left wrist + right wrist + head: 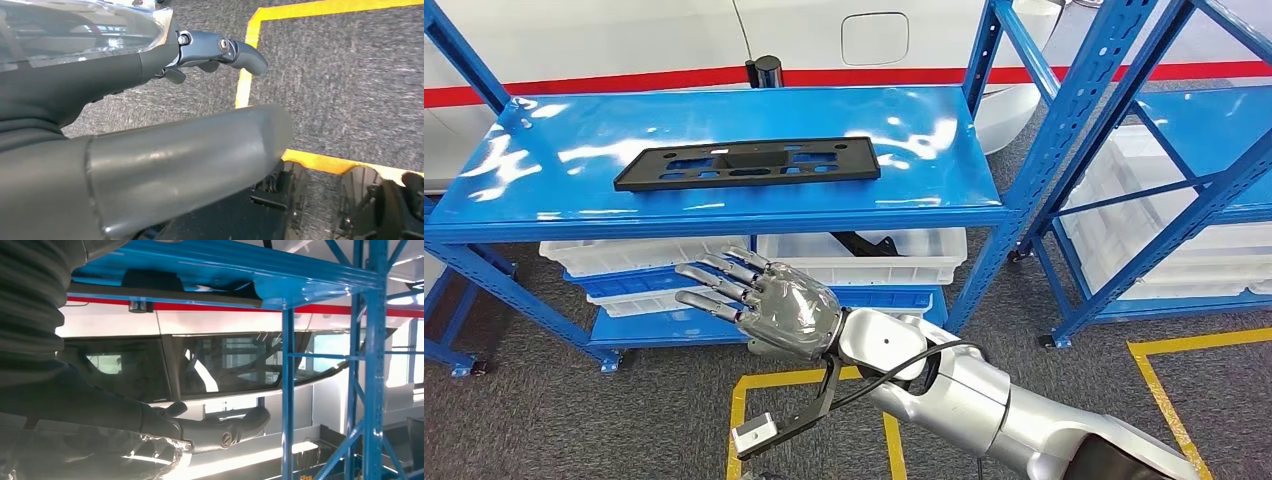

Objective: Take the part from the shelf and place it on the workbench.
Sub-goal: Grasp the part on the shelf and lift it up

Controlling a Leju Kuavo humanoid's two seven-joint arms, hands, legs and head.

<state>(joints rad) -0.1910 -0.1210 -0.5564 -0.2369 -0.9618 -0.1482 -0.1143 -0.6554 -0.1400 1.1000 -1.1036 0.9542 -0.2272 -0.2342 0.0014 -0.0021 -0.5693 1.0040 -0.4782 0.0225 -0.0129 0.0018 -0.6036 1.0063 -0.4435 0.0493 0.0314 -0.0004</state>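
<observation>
- Flat black slotted plastic part [747, 164] is lying upper centre on glossy blue metal shelf [924, 150], ungrasped.
- Right hand [764, 300] is hovering mid-frame, fingers spread, empty, likely lining up the reach.
- Left hand [150, 150] is hanging over the floor; grip unclear.

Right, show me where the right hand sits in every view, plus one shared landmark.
Head view: right hand, centre, fingers spread, below the shelf's front edge.
Left wrist view: not in it.
Right wrist view: right hand, along the picture's lower left.
Shared landmark: the blue shelf, in the head and right wrist views.
</observation>
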